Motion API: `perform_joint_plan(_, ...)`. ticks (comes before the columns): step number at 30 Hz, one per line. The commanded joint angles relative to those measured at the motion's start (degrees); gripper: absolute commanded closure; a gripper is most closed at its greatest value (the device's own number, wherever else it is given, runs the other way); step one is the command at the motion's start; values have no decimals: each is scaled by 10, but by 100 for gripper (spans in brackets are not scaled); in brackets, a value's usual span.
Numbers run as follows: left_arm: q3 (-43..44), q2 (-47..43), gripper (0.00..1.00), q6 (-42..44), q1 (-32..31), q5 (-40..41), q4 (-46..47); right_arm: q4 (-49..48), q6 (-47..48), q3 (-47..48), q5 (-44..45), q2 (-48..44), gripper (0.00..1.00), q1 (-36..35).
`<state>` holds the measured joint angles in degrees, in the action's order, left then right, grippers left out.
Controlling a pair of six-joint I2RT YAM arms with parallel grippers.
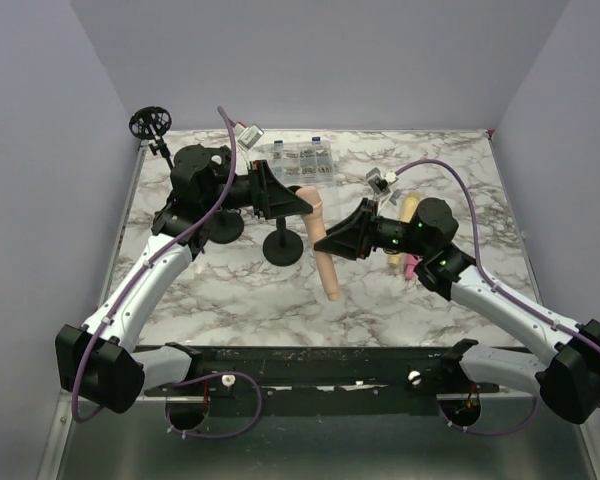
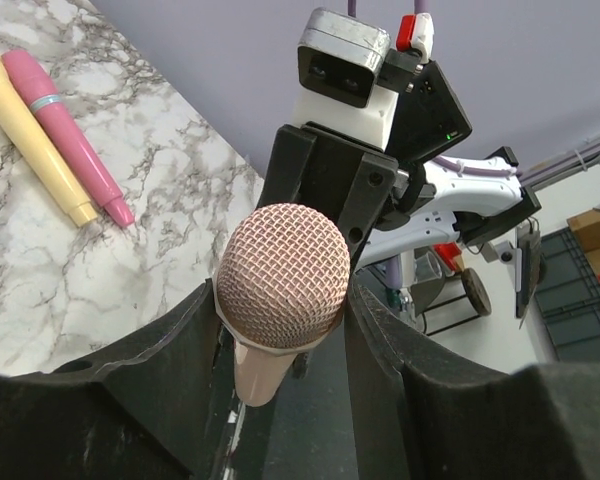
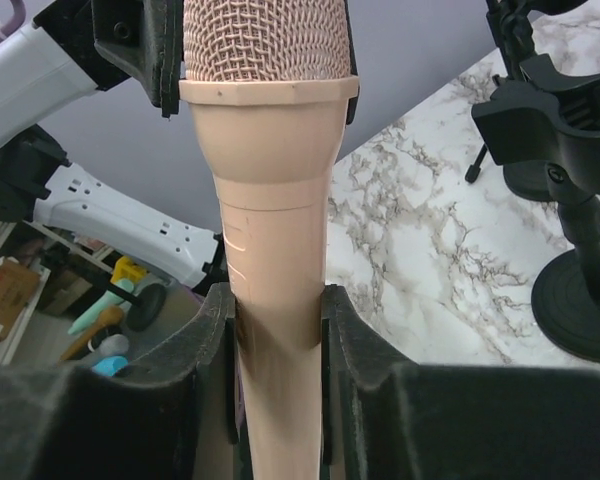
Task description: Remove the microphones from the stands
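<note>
A peach microphone (image 1: 326, 268) with a mesh head (image 2: 283, 272) hangs tilted above the marble table (image 1: 230, 300), held by both grippers. My left gripper (image 2: 285, 305) is shut on the mesh head, its pads pressing both sides. Lower down, my right gripper (image 3: 278, 305) is shut on the microphone's handle (image 3: 275, 250). The black stand (image 1: 283, 246) rests on its round base just left of the microphone. In the right wrist view the stand's clip (image 3: 540, 115) is apart from the microphone, with nothing in it.
A yellow microphone (image 2: 25, 130) and a pink one (image 2: 75, 150) lie side by side on the table by the right arm. A second black stand base (image 1: 225, 231) sits under the left arm. A clear parts box (image 1: 302, 158) and a black round grille (image 1: 150, 122) are at the back.
</note>
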<state>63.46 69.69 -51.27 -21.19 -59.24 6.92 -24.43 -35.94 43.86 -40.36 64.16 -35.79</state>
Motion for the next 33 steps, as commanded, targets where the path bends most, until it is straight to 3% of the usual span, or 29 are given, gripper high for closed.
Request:
perform_joint_plan(1,1,-1,87,-6,-9,-24,15,7,13,4,9,-3,90,-4)
perform_joint_plan(2,2,-1,74,-5,-9,-27,13,17,20,7,19,-6,99,-3)
perform_joint_plan(4,2,-5,45,-2,-8,-36,17,42,34,9,39,-13,99,-3)
perform_joint_plan(7,4,-19,14,22,-8,-32,1,87,53,11,82,-33,99,-3)
perform_joint_plan(9,16,-29,3,63,-6,-10,-47,110,63,7,124,-50,99,-3)
perform_joint_plan(12,39,-39,1,115,-4,38,-123,160,84,9,187,-72,99,-3)
perform_joint_plan(17,45,-49,1,142,-1,87,-165,241,124,27,296,-77,99,-3)
perform_joint_plan(22,54,-65,1,174,0,132,-200,394,123,71,599,-29,99,7)
perform_joint_plan(24,51,-71,1,176,0,136,-198,447,113,92,664,5,99,35)
perform_joint_plan(33,35,-73,1,145,1,110,-159,507,138,109,812,105,99,151)
